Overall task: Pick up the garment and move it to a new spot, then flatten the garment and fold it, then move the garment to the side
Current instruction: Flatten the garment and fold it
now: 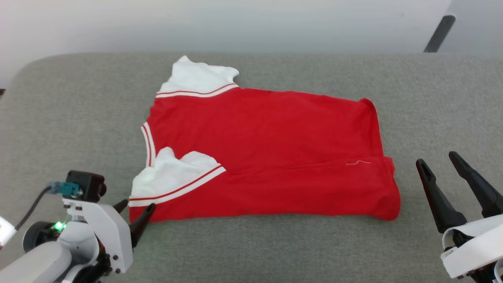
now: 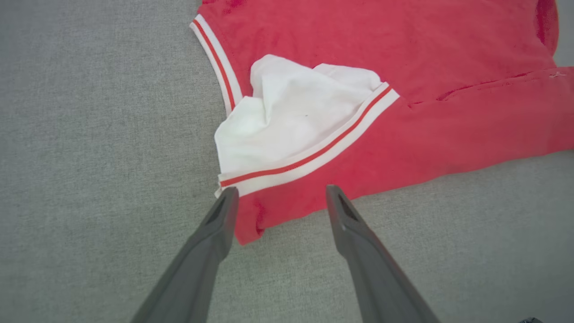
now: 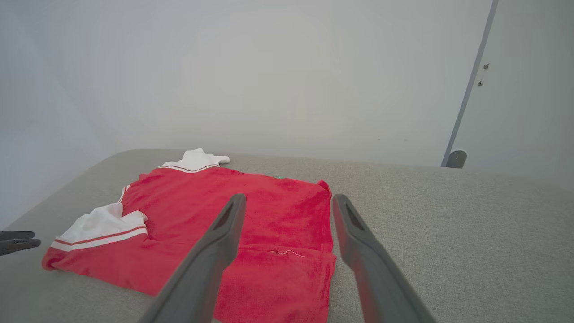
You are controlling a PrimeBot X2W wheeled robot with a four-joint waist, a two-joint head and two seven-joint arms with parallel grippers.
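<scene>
On the counter the garment lies centre, part folded. The left hand is spread at its near-left corner and the right hand is spread near its right edge. A one-layer pinch could undo the fold.

One garment, one grey surface, two tools: left tool, right tool.

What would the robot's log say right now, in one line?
garment: lying on grey surface, near edge folded over | left end effector: open at its near sleeve corner | right end effector: open, clear of it
</scene>
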